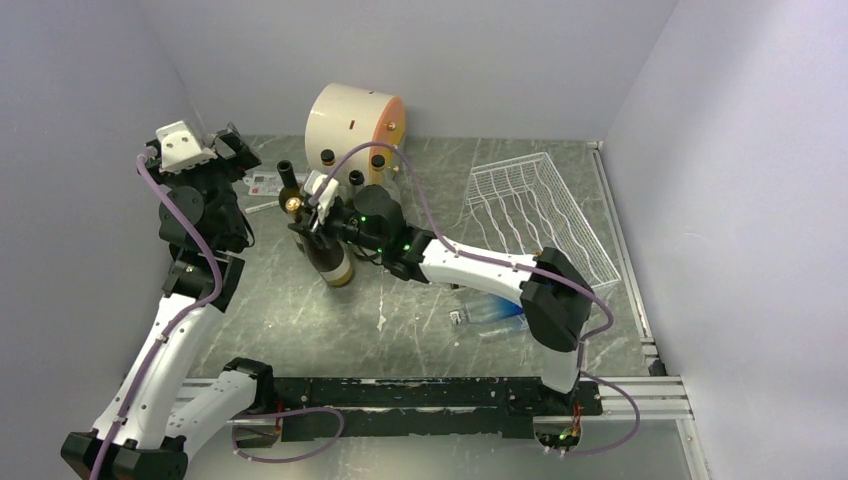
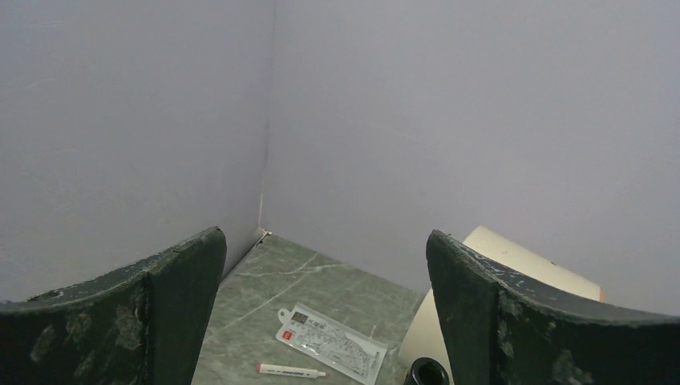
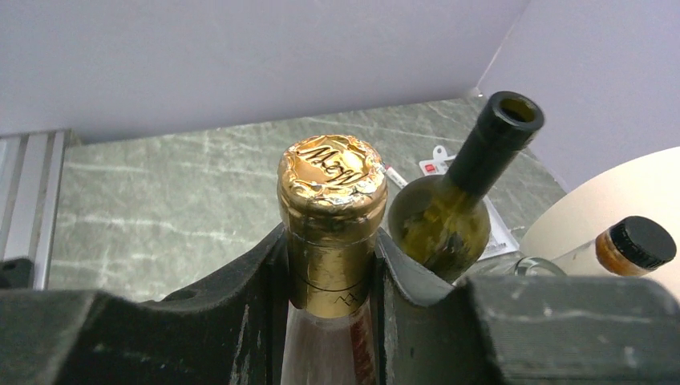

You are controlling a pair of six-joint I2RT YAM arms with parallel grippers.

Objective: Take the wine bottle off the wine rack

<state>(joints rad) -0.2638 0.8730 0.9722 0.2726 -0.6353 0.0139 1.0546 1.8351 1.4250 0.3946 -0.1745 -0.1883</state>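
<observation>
The wine bottle [image 1: 330,262] has a gold foil top [image 3: 332,192] and dark glass. It is upright over the table's left centre, well to the left of the wine rack. My right gripper [image 3: 332,265] is shut on its foil neck, one finger on each side. From above, the right gripper [image 1: 305,215] sits at the bottle's top. The wine rack [image 1: 545,215] is a white wire frame at the back right, with no bottle in it. My left gripper [image 2: 325,241] is open, holds nothing, and is raised near the back left corner [image 1: 235,145].
A cream drum [image 1: 352,118] with an orange face stands at the back. An open green bottle [image 3: 449,200] and dark-capped bottles [image 1: 356,178] stand close behind the held bottle. A clear plastic bottle [image 1: 490,317] lies under the right arm. A packet [image 2: 330,341] and pen [image 2: 290,370] lie at the back left.
</observation>
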